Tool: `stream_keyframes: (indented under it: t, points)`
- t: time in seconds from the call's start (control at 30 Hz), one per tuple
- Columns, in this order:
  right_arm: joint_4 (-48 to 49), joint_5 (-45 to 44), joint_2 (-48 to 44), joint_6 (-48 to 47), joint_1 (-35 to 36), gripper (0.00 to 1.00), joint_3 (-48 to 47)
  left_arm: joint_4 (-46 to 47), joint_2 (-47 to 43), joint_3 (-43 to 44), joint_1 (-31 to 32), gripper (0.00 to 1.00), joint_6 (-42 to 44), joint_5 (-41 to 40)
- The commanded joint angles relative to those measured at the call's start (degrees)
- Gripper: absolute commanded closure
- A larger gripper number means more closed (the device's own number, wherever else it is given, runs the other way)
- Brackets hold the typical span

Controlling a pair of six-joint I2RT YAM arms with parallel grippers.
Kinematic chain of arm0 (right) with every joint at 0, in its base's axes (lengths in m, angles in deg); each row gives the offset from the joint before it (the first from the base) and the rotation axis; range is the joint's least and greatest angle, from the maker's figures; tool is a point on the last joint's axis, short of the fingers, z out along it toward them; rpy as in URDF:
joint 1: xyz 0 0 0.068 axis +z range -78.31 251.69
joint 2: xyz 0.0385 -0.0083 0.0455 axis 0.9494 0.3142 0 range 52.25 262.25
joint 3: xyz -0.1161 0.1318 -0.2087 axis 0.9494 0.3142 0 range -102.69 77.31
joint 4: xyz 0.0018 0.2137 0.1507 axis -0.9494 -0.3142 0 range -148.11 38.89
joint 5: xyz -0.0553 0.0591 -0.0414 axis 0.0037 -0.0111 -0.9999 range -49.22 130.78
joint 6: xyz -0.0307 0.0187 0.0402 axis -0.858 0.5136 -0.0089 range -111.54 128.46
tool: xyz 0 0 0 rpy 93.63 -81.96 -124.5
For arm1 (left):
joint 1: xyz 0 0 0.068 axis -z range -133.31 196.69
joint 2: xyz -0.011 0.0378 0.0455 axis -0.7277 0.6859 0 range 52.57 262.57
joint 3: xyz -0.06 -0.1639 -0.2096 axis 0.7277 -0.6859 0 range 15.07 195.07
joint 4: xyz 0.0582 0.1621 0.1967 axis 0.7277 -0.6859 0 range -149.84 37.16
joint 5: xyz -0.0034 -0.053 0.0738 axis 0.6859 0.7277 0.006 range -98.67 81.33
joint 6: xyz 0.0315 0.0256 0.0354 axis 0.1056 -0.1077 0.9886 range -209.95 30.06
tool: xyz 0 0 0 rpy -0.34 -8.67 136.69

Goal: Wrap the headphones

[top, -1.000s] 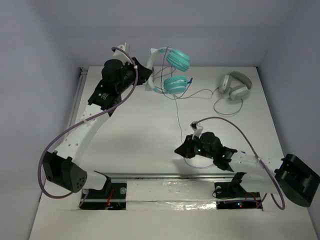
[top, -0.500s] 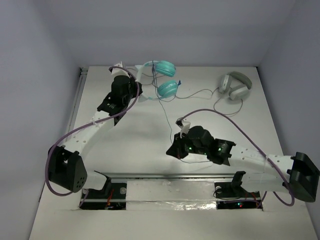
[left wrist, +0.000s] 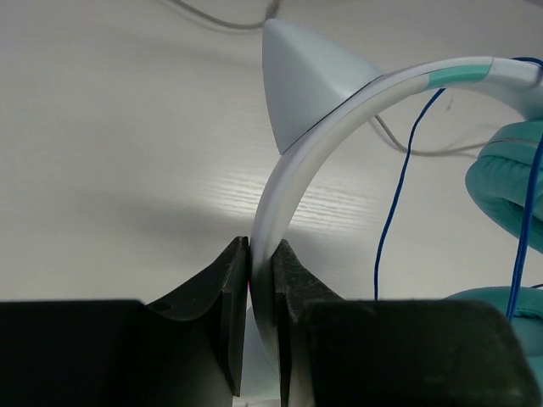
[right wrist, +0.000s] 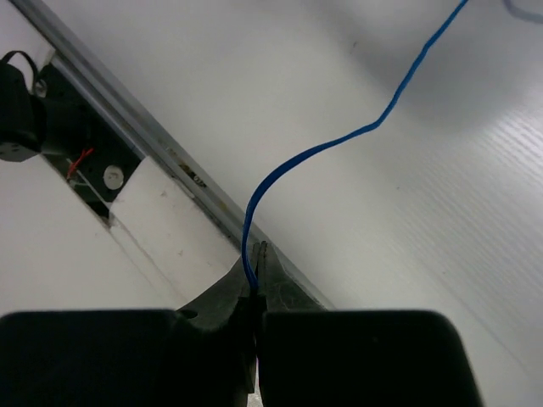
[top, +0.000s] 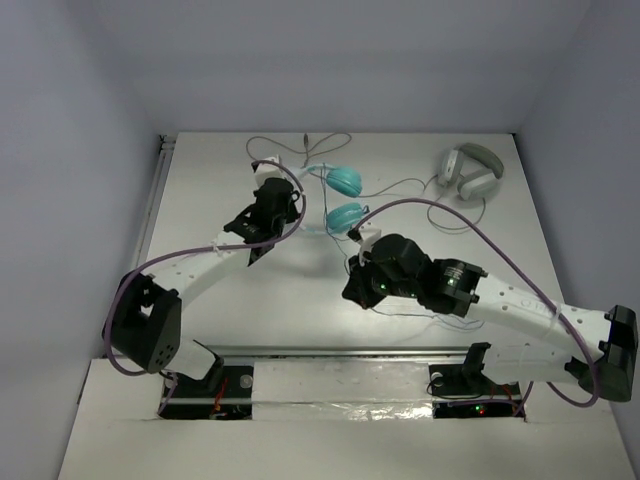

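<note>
Headphones (top: 341, 196), near far edge: headband (left wrist: 293, 174) clenched in left gripper (left wrist: 259, 256); blue cable (right wrist: 338, 142) pinched by right gripper (right wrist: 257, 259). Step: winding. Next, likely: loop cable round headband, taut.

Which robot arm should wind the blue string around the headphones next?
Probably the right arm: the right gripper pinches the blue cable and can loop it. The left gripper is clamped on the headband, steadying the headphones.
</note>
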Motion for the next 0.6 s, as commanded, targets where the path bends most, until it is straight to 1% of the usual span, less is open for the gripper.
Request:
stream_keyframes:
  t: [0.0, 0.03, 0.17, 0.3, 0.47, 0.57]
  points:
    - [-5.87, -7.23, 1.75, -4.37, 0.47, 1.00, -4.87, 3.96, -1.90, -0.72, 3.42, 1.00, -0.25, -1.77]
    - [-6.31, -7.78, 1.93, -4.72, 0.47, 1.00, -5.40, 3.52, -1.99, -0.90, 5.61, 1.00, -0.25, -2.29]
    - [-6.31, -6.46, 3.51, -7.09, 0.47, 1.00, -8.56, 0.19, -0.15, -0.55, 9.75, 1.00, 0.72, -2.91]
    - [-9.12, -9.53, 5.36, -9.29, 0.47, 1.00, -12.25, -2.54, 0.47, -0.81, 11.52, 1.00, 1.77, -2.39]
    - [-9.83, -11.21, 6.32, -12.71, 0.47, 1.00, -14.19, -4.30, 0.91, -2.31, 12.13, 1.00, 3.26, 4.46]
    - [-10.53, -11.38, 7.38, -14.21, 0.47, 1.00, -14.98, -2.82, -0.75, -4.41, 12.13, 1.00, 4.84, 9.38]
